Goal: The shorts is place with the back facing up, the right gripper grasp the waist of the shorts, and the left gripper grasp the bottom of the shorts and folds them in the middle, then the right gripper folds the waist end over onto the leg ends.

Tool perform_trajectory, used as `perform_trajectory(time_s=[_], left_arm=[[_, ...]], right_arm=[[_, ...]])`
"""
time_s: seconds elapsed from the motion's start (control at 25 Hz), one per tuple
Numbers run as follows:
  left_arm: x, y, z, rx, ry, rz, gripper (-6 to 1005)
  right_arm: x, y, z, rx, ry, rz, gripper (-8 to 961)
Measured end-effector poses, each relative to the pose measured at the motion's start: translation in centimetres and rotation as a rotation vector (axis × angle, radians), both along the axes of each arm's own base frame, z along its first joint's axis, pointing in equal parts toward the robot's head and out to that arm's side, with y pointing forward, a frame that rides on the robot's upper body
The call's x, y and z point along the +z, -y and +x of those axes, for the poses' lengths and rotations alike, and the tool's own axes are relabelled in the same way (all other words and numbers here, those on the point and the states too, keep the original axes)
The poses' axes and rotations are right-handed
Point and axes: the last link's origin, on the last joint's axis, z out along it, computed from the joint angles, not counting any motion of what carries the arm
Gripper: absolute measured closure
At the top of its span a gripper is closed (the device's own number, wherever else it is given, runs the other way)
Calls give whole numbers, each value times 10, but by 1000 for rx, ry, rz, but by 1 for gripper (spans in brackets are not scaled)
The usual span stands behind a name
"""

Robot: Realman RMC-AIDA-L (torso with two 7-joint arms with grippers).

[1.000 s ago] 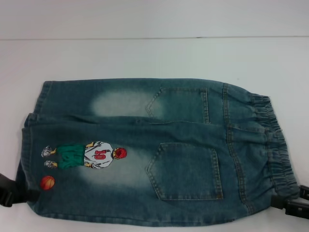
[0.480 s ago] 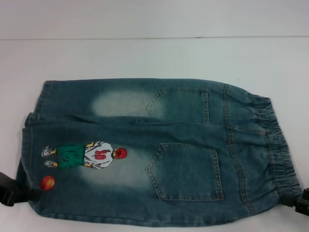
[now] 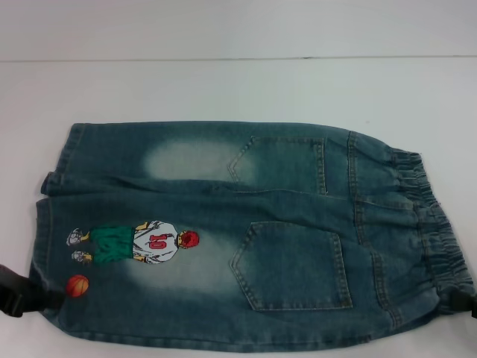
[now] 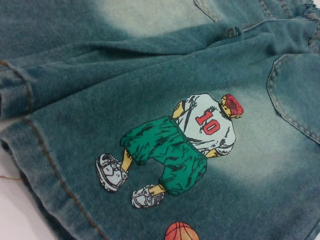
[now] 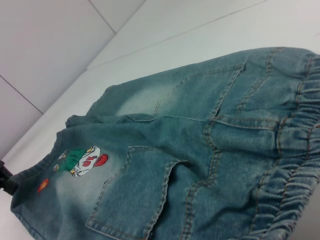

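Note:
The shorts (image 3: 223, 246) lie flat on the white table with the back up, both patch pockets and the cartoon basketball player showing. Waist points right, leg ends left. My left gripper (image 3: 46, 298) is at the near leg's hem corner, shut on the denim; the right wrist view also shows this left gripper (image 5: 7, 182) at that corner. My right gripper (image 3: 471, 306) shows only as a dark sliver at the picture's right edge, closing on the near end of the elastic waist. The left wrist view shows the shorts (image 4: 150, 75) close up, and the right wrist view shows the shorts (image 5: 190, 140) from the waist end.
The white table (image 3: 223, 82) extends beyond the shorts toward the back, where it meets a pale wall (image 3: 223, 26). No other object is in view.
The right gripper has moved right, almost out of the head view, drawing the waist corner and the whole shorts slightly to the right. The left gripper has stayed put.

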Motion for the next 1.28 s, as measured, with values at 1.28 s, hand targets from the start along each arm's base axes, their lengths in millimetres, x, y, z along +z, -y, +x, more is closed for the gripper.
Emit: perform_trajectory(time_s=[1.28], left_arm=[[14, 1, 1, 8, 31, 6, 961]], right_arm=[[8, -21, -7, 34, -4, 52, 896]])
